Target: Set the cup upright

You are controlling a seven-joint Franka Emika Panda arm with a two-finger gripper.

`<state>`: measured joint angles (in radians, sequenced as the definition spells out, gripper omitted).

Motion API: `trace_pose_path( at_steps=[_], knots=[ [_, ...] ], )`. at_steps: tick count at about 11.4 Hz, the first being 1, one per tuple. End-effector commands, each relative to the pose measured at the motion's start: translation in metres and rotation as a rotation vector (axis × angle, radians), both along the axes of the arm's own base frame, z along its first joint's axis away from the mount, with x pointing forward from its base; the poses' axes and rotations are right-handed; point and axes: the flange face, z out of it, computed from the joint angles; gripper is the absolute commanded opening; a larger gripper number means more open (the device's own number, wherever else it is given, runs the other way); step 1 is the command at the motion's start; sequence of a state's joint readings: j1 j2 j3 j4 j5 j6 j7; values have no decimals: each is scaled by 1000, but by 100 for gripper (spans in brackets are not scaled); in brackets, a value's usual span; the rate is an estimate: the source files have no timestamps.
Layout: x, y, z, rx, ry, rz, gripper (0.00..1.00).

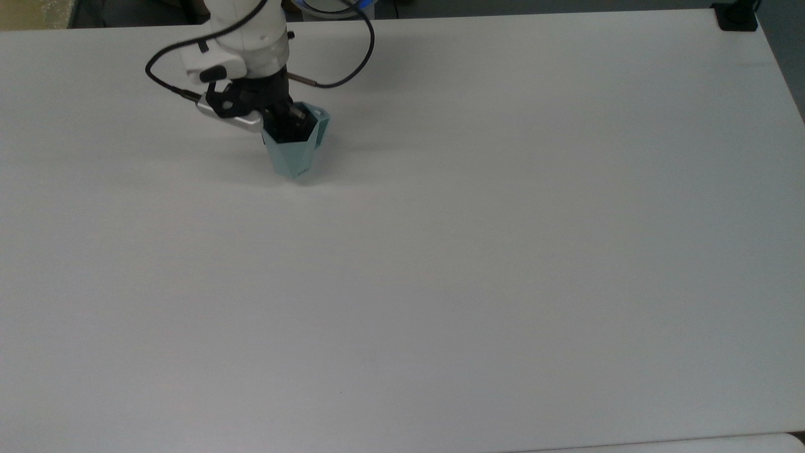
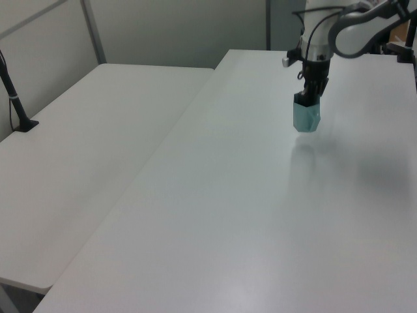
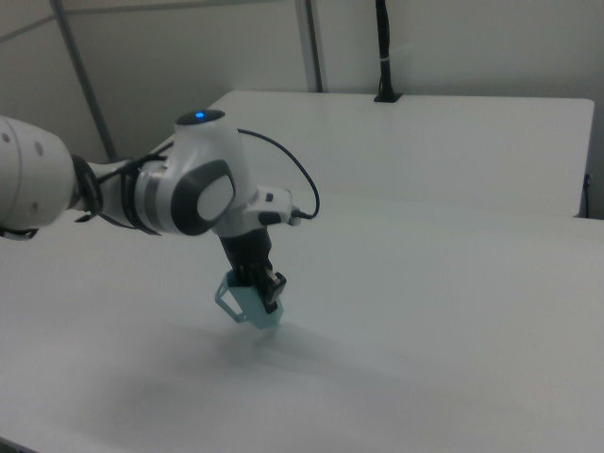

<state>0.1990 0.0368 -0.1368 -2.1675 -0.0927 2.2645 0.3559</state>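
The hand (image 1: 284,123) gripped the cup (image 1: 294,148) by its rim, one finger inside; the cup hung mouth-up just beneath it, above the surface (image 1: 503,251). Probably light, rigid plastic; the rim hold suited it.
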Motion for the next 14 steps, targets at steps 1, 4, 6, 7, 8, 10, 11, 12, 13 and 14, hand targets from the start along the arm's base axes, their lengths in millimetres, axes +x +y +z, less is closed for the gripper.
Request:
trace_pose_path(
  at_steps=[1, 4, 6, 7, 8, 10, 11, 12, 13, 14],
  knots=[
    [9, -12, -23, 62, -32, -52, 0],
    [10, -10, -26, 67, -25, -56, 0],
    [9, -10, -26, 74, -15, -67, 11],
    [8, -10, -26, 85, 1, -75, 75],
    [7, -8, -23, 83, 25, -57, 100],
    [9, -10, -8, 86, 30, -46, 100],
    [10, -11, 0, 88, 30, -47, 100],
    [13, -14, 19, 91, 15, -52, 100],
    [14, -16, 41, 96, -4, -50, 100],
    [18, -16, 66, 99, -33, -38, 100]
  ],
)
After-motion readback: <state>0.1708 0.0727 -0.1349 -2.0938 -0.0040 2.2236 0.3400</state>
